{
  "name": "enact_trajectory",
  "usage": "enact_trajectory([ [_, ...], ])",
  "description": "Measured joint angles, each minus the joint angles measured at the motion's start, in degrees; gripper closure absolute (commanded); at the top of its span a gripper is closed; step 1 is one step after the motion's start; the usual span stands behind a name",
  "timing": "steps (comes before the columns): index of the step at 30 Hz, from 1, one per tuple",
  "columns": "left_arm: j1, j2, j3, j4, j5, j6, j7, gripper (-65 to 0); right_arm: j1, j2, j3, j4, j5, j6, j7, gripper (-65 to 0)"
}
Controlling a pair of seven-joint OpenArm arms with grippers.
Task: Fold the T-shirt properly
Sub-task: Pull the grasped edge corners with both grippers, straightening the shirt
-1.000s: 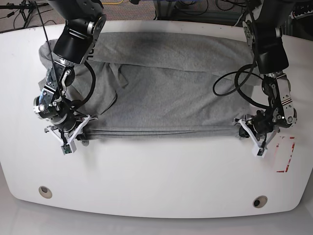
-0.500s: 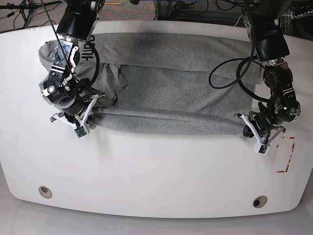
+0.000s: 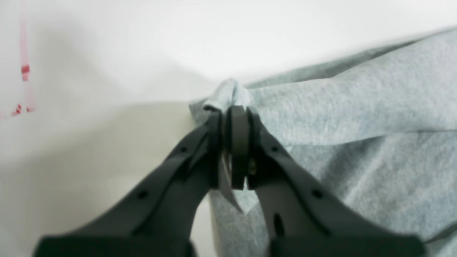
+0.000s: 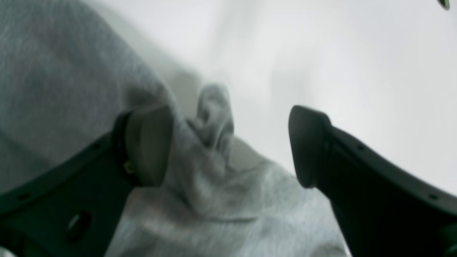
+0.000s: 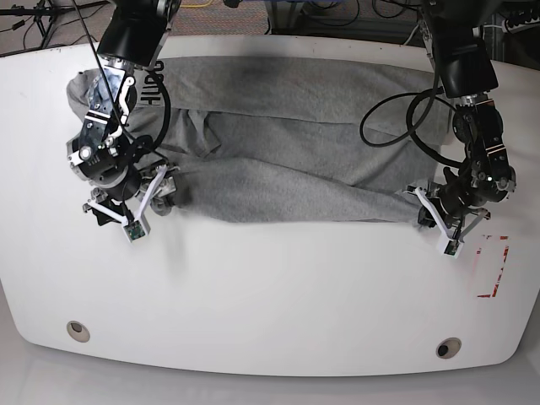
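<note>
Since the earlier base frames the folded near edge of the T-shirt [image 5: 287, 160] has travelled up the frame, and my right pincer [image 5: 160, 196], clamped on the hem a second ago, has let go.

Base view: the T-shirt lies across the upper half of the white counter [image 5: 270, 295], its near edge sagging at mid-frame. Black lettering shows at the upper left, beside my right arm. My right pincer sits at the shirt's lower-left corner. My left pincer [image 5: 424, 213] is at the lower-right corner, with red tape marks [image 5: 494, 266] just below and right of it.

Left wrist view: my left pincer [image 3: 234, 117] is together, clamped on a bunched tip of grey cloth [image 3: 357, 107] at frame centre. The cloth spreads to the right; bare counter fills the left.

Right wrist view: my right pincer [image 4: 230, 142] stands wide apart. A crumpled peak of the T-shirt [image 4: 214, 117] rises between the fingers [image 4: 150, 142], gripped by neither. Image blurred.
</note>
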Motion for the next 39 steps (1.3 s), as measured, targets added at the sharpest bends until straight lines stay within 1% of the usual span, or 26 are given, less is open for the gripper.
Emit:
enact_trajectory([
  [8, 0.7, 0.0, -0.1, 0.1, -0.2, 0.0, -0.2, -1.7, 7.3, 0.4, 3.2, -11.0, -0.1, 0.0, 0.1, -39.3],
  [15, 1.3, 0.0, -0.1, 0.1, 0.0, 0.0, -0.2, -1.7, 11.4, 0.3, 3.6, -16.0, -0.2, 0.0, 0.3, -35.7],
  [21, 1.1, 0.0, -0.1, 0.0, 0.0, 0.0, -0.2, -1.7, 13.5, 0.3, 3.9, -20.9, -0.1, 0.0, 1.0, -35.8],
  [23, 1.1, 0.0, -0.1, -0.1, 0.0, 0.0, -0.2, -1.7, 14.0, 0.2, 4.5, -22.8, -0.3, 0.0, 2.9, -35.8],
  [27, 1.1, 0.0, -0.1, -0.1, 0.0, 0.0, -0.2, -1.7, 14.9, 0.3, 5.0, -26.7, -0.3, 0.0, 8.3, -35.8],
  [30, 1.1, 0.0, -0.1, -0.1, 0.0, 0.0, -0.2, -1.7, 15.6, 0.5, 5.0, -29.7, -0.3, 0.0, 10.3, -35.8],
  [35, 1.1, 0.0, -0.1, -0.1, 0.0, 0.0, -0.2, -1.7, 15.5, 0.4, 5.0, -30.6, -0.3, 0.0, 10.0, -35.8],
  [39, 1.1, 0.0, -0.1, -0.1, 0.0, 0.0, -0.2, -1.7, 15.2, 0.5, 5.0, -30.4, -0.2, 0.0, 7.4, -35.8],
])
